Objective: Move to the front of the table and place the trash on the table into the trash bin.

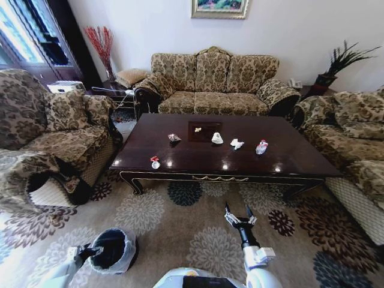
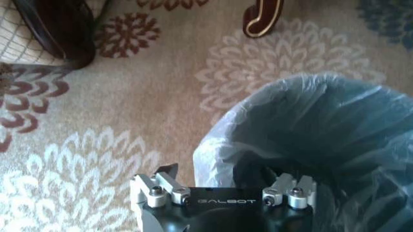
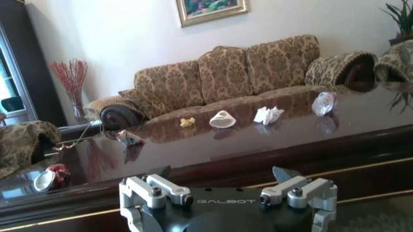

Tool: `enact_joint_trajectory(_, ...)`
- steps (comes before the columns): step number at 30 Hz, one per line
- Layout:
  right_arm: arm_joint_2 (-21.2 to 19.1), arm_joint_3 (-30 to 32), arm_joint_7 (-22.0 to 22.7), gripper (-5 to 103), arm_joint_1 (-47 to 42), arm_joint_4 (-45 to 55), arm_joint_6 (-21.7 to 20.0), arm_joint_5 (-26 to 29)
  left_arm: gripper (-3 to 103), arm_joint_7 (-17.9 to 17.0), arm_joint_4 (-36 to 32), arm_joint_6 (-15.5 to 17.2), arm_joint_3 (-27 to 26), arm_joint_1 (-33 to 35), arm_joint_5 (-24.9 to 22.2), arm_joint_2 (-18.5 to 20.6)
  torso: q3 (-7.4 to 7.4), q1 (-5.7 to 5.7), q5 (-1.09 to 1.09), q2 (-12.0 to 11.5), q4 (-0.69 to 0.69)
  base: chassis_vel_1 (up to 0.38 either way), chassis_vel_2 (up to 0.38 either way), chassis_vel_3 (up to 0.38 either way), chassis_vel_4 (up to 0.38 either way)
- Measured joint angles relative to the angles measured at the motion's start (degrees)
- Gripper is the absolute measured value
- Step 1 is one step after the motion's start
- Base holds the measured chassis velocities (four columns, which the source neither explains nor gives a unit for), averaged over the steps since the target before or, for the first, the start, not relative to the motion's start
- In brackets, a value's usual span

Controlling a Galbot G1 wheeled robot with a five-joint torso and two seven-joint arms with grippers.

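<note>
Left gripper (image 1: 90, 252) is starting to close at the bag-lined round dark bin (image 1: 115, 249), fingers still wide open at its rim; right gripper (image 1: 239, 213), fingers spread and empty, is facing the glossy reddish-brown counter (image 1: 288, 157) bearing scattered litter (image 1: 217, 138).

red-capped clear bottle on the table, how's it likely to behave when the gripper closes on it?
The bottle looks clear and empty, so probably light and thin-walled; it may buckle under a firm squeeze. It seems to lie on its side on the glossy table, so a nudge could roll or slide it. The right gripper hangs open, short of the table.
</note>
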Motion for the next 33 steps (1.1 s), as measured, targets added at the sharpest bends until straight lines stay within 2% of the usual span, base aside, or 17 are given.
enact_joint_trajectory(4,0.05,0.41,-0.41,100,-0.52,0.31,0.67,0.30,72,0.87,1.47,0.51,-0.45,-1.36,3.99,-0.10,0.00,0.00,0.03,0.00,0.02,0.000,0.000,0.000,0.000)
enact_joint_trajectory(5,0.05,0.41,-0.41,100,-0.52,0.31,0.67,0.30,72,0.87,1.47,0.51,-0.45,-1.36,3.99,-0.10,0.00,0.00,0.03,0.00,0.02,0.000,0.000,0.000,0.000)
enact_joint_trajectory(6,0.13,0.43,-0.41,100,-0.72,0.36,0.86,0.45,66,0.31,1.69,0.51,-0.45,-1.70,4.81,-0.22,0.00,0.00,0.03,0.00,0.00,0.000,0.000,0.000,0.000)
enact_joint_trajectory(7,0.21,0.44,-0.14,100,-0.92,0.46,0.92,0.46,66,-0.63,1.88,0.46,-0.35,-2.02,5.52,-0.39,0.00,0.00,0.03,0.00,-0.01,0.000,0.000,0.000,0.000)
enact_joint_trajectory(9,0.51,0.23,1.64,100,-1.06,0.57,0.93,0.30,55,-2.30,2.18,0.43,-0.20,-2.76,7.61,-1.06,0.00,0.00,0.02,0.00,0.01,0.000,0.000,0.000,0.000)
enact_joint_trajectory(12,0.59,0.18,2.15,100,-1.06,0.66,0.94,0.17,44,-2.96,2.47,0.42,-0.19,-3.45,9.79,-1.72,0.00,0.00,0.03,0.00,0.00,0.000,0.000,0.000,0.000)
enact_joint_trajectory(14,0.42,0.37,2.30,100,-1.19,1.22,0.98,0.21,34,-4.29,2.92,0.07,-0.54,-4.05,12.56,-2.64,-0.01,0.00,0.18,0.00,0.05,0.000,0.000,0.000,0.000)
enact_joint_trajectory(17,0.17,0.97,2.30,100,-1.50,1.72,0.99,0.56,30,-4.94,2.82,-0.33,-0.89,-4.07,13.52,-3.51,-0.02,-0.01,0.23,0.01,0.05,0.000,0.000,0.000,0.000)
enact_joint_trajectory(19,-0.06,1.21,2.30,100,-1.78,1.89,0.99,0.86,27,-5.30,2.73,-0.41,-1.13,-4.04,13.71,-3.86,-0.02,-0.01,0.25,0.01,0.02,0.000,0.000,0.000,0.000)
enact_joint_trajectory(23,-0.51,1.44,2.30,100,-2.37,2.23,0.99,1.45,17,-5.65,2.34,-0.44,-1.53,-3.69,13.69,-3.93,-0.02,-0.01,0.14,0.01,-0.01,0.000,0.000,0.000,0.000)
enact_joint_trajectory(25,-0.57,1.32,2.30,100,-2.60,2.39,1.12,1.50,13,-5.30,1.53,-0.44,-1.84,-2.72,13.13,-3.37,-0.01,0.00,-0.02,0.01,-0.06,0.000,0.000,0.000,0.000)
enact_joint_trajectory(26,-0.57,1.32,2.30,100,-2.60,2.39,1.12,1.50,13,-5.30,1.53,-0.44,-1.84,-2.72,13.13,-3.37,-0.01,0.00,-0.02,0.01,-0.06,0.000,0.000,0.000,0.000)
enact_joint_trajectory(28,-0.61,1.21,2.29,100,-2.69,2.54,1.19,1.57,13,-4.65,0.13,-0.44,-2.16,-0.87,11.29,-2.62,0.00,0.00,-0.13,0.01,-0.06,0.000,0.000,0.000,0.000)
enact_joint_trajectory(29,-0.67,1.16,2.28,100,-2.72,2.65,1.23,1.68,8,-4.22,-0.84,-0.43,-2.30,0.55,9.84,-2.16,0.00,0.00,-0.12,0.01,-0.03,0.000,0.000,0.000,0.000)
enact_joint_trajectory(30,-0.67,1.16,2.28,100,-2.72,2.65,1.23,1.68,8,-4.22,-0.84,-0.43,-2.30,0.55,9.84,-2.16,0.00,0.00,-0.12,0.01,-0.03,0.000,0.000,0.000,0.000)
enact_joint_trajectory(33,-0.91,1.20,2.28,100,-2.70,3.03,1.24,2.46,4,-3.80,-3.97,0.30,-2.52,4.83,5.29,-0.96,0.01,0.00,-0.15,0.00,0.07,0.000,0.000,0.000,0.000)
